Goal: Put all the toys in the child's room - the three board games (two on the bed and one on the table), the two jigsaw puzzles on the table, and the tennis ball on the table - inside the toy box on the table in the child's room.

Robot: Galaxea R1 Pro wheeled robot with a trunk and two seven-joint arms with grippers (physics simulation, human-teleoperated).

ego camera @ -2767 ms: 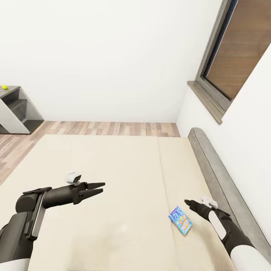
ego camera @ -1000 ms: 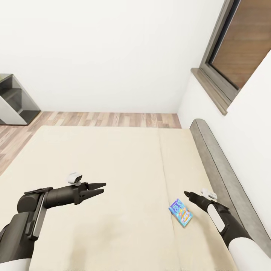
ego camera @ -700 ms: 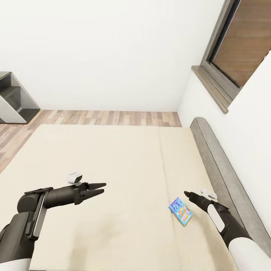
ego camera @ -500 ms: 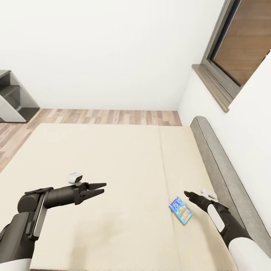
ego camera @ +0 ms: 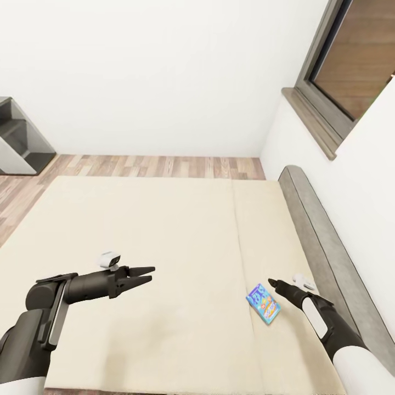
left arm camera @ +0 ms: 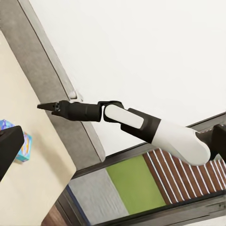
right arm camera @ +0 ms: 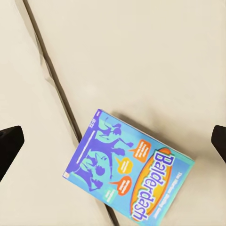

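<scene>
**Closing in on the blue Balderdash box on the bed**

Rolling closer, that's the story here: the whole head view has slid since a few seconds ago, the bed [ego camera: 164,241] now reaching further up the picture and the dark grey shelf section of the table [ego camera: 22,145] drifting out towards the left edge. That is the camera travelling with the robot, not the things moving. The arms hold the same pose throughout.

The small blue Balderdash board game [ego camera: 263,304] lies flat on the mattress, right on the seam between the two panels, near the grey headboard [ego camera: 323,247]. The right gripper [ego camera: 272,283] hovers just beside and above it, not touching; the right wrist view looks straight down on the box [right arm camera: 129,165] with the jaws spread wide at either side, released and empty. The left gripper [ego camera: 147,275] hangs over bare mattress well apart from the game, jaws parted, holding nothing.

My read: the approach is nearly done and the right arm is lined up. Next comes a descent, and a thin flat box on a soft mattress could prove awkward to pinch by its edges.
</scene>
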